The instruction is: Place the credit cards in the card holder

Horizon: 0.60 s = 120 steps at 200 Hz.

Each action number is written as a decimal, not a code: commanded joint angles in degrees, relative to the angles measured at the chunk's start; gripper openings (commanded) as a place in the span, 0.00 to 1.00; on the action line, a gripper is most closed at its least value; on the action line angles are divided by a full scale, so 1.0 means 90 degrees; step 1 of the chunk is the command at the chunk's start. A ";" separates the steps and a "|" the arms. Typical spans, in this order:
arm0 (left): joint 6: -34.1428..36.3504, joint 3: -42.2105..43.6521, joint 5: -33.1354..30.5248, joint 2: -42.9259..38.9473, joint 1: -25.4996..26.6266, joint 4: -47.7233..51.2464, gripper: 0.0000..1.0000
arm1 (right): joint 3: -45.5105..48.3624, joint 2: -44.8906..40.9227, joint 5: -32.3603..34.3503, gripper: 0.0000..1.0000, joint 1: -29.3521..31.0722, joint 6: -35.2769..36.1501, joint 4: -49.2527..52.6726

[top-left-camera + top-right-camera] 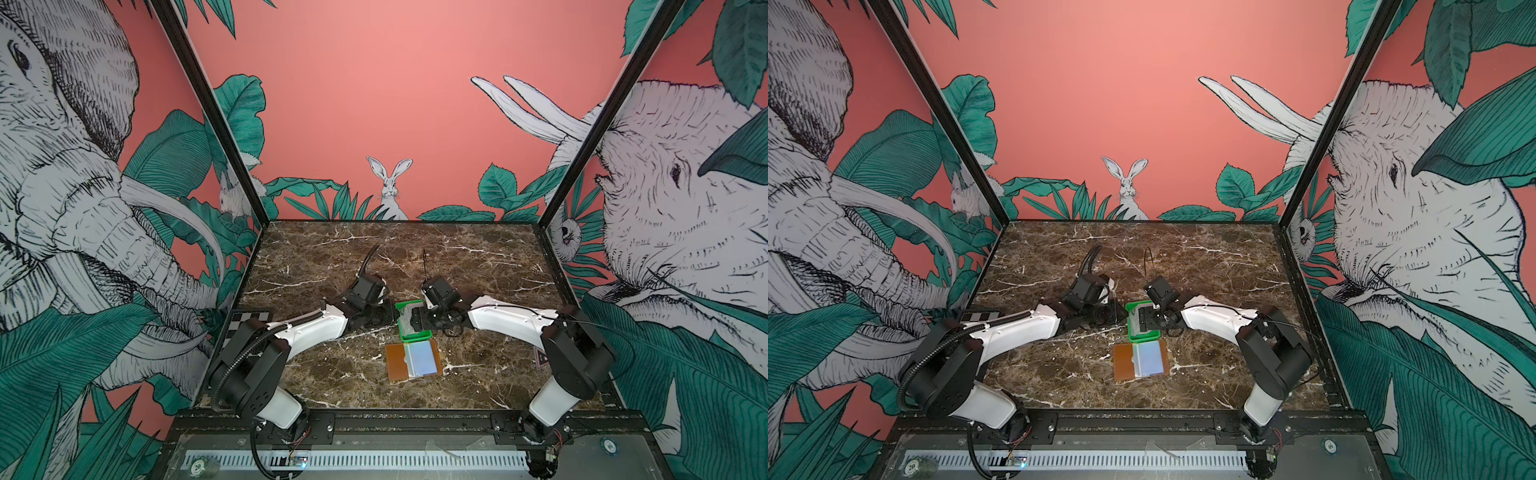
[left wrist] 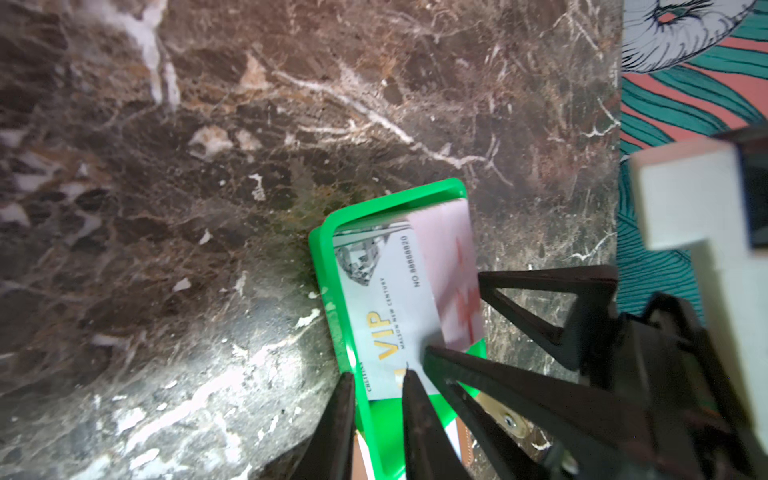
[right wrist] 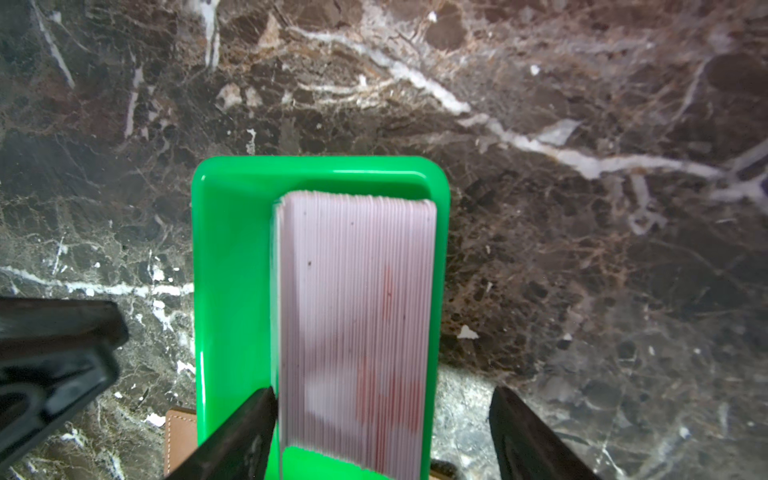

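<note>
Many credit cards [image 3: 357, 311] on edge in green tray [image 3: 232, 249], 1 VIP card [image 2: 386, 311] leaning off. Straddles credit cards and tray wall with right gripper [image 3: 382, 392] spread wide. Brackets tray wall and VIP card's corner with left gripper [image 2: 377, 370], nearly closed; clamped or slack, cannot tell. Card holder [image 1: 397, 361] open flat just beside tray.

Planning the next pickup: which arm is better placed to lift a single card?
Probably left: the left gripper stands narrow around the VIP card's end; the right gripper straddles the whole stack, open.
</note>
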<state>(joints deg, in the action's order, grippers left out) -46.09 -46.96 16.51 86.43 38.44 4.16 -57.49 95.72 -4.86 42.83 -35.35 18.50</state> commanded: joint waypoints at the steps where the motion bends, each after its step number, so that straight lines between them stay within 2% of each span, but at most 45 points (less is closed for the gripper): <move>1: -0.0059 -0.0181 0.0201 -0.0043 -0.0004 -0.0070 0.23 | -0.0007 -0.0167 0.0256 0.79 0.0023 0.0112 0.0205; 120: 0.0091 -0.0685 0.0630 0.1103 0.0126 -0.0159 0.22 | 0.0024 -0.0328 0.0383 0.79 0.0012 0.0182 0.0330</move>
<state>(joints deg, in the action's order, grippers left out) -46.28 -51.40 21.06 95.74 39.38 2.92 -57.49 94.15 -3.16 42.81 -34.26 20.21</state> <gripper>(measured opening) 0.222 0.786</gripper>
